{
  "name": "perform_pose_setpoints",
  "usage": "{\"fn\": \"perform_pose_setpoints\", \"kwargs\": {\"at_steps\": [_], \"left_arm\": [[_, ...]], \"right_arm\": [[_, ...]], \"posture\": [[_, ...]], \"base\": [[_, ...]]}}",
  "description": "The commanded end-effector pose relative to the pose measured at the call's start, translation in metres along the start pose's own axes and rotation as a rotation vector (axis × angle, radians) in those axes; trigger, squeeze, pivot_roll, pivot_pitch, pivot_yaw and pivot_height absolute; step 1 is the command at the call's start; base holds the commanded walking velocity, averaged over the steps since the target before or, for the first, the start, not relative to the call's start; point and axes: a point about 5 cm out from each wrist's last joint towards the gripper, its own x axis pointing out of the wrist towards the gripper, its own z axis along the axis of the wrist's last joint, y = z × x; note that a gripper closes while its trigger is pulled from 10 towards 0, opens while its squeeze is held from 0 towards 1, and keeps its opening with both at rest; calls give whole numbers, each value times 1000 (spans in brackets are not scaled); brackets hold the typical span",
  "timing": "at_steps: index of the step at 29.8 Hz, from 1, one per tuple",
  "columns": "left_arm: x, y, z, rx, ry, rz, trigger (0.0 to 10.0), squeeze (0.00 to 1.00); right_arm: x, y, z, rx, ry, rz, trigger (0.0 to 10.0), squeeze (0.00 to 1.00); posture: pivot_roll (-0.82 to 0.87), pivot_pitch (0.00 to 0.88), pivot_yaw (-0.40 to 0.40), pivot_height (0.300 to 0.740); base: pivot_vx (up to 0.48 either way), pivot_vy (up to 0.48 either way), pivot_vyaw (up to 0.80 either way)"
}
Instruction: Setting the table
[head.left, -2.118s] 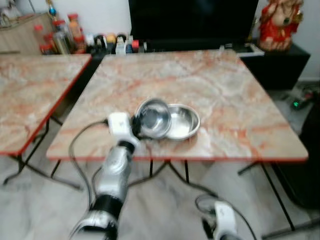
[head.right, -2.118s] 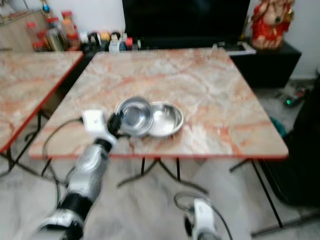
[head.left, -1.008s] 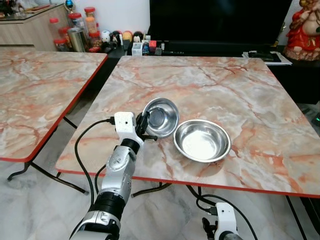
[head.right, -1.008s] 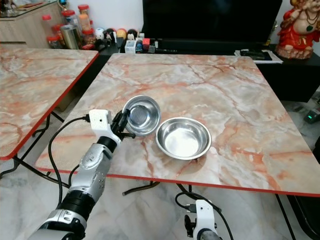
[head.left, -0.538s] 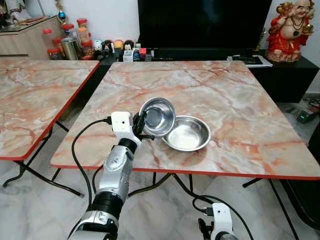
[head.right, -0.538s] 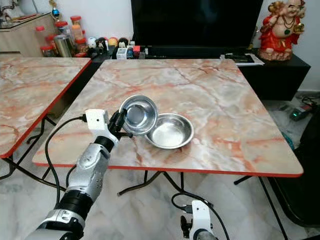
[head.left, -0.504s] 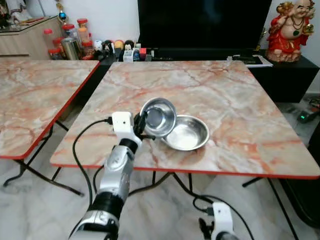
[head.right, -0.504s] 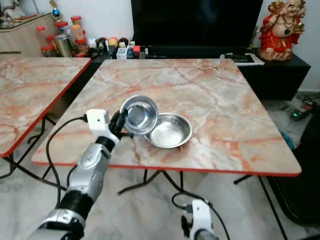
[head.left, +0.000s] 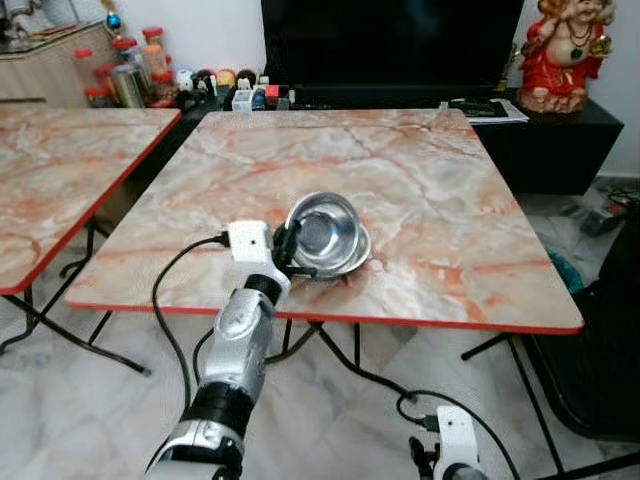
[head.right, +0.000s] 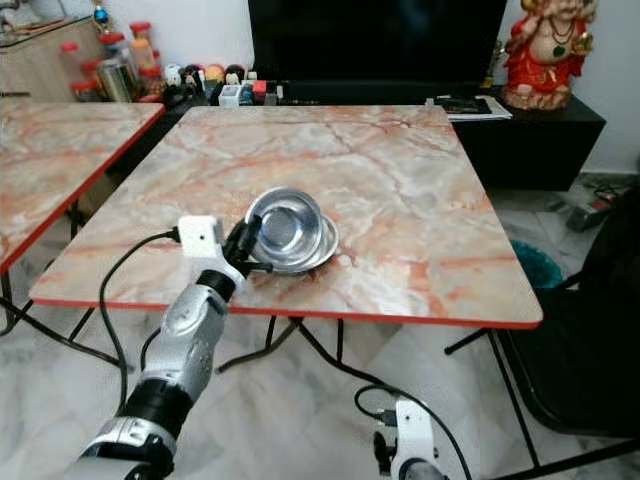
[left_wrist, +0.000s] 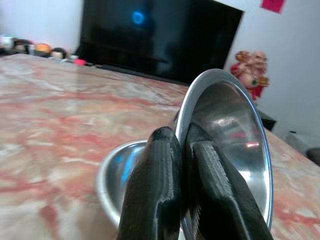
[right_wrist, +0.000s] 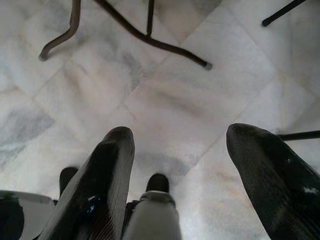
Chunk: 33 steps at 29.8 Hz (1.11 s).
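Since a moment ago the robot seems to have backed off a little, so more floor shows under the marble table (head.left: 450, 250), and the held steel bowl (head.left: 322, 230) now sits almost squarely over the second bowl (head.left: 357, 256) rather than off to its left edge. From where I stand, the left gripper (head.left: 284, 252) has its two black fingers (left_wrist: 160, 190) pinched tight on the rim of the tilted bowl, one inside the wall and one outside, holding it up on edge above the near middle of the table. That bowl looks thin, light and rigid, so weight is no worry, but polished steel is slick, and a pinch on one point of the rim lets it swing or slip if the wrist jerks. I'd judge the rim the only sensible hold; the curved belly offers nothing to clamp. Set down carelessly it would clang and skate across the smooth marble. The right gripper (right_wrist: 190, 165) hangs spread wide over the floor tiles, idle.
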Motion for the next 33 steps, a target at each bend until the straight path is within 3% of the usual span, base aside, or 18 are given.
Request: {"fn": "perform_pose_setpoints", "kwargs": {"at_steps": [1, 10, 23, 28, 33], "left_arm": [[1, 6, 4, -4, -6, 19, 10000, 0], [2, 6, 4, -18, -7, 31, 10000, 0], [2, 7, 5, -19, -13, 26, 10000, 0], [2, 7, 5, -18, -14, 22, 10000, 0], [2, 5, 6, -24, -14, 4, 10000, 0]], "right_arm": [[1, 4, 3, 5, -9, 12, 10000, 0], [1, 4, 4, 4, -12, 15, 10000, 0], [1, 4, 5, 5, -11, 14, 10000, 0], [2, 5, 6, 15, -16, 20, 10000, 0], [2, 5, 6, 3, -19, 17, 10000, 0]], "posture": [[-33, 0, 5, 728], [-34, 0, 0, 728], [-30, 0, -1, 728], [-30, 0, 1, 728], [-29, 0, 2, 728]], "base": [[0, 0, 0], [0, 0, 0], [265, 0, -32], [278, 0, -636], [267, 0, 0]]}}
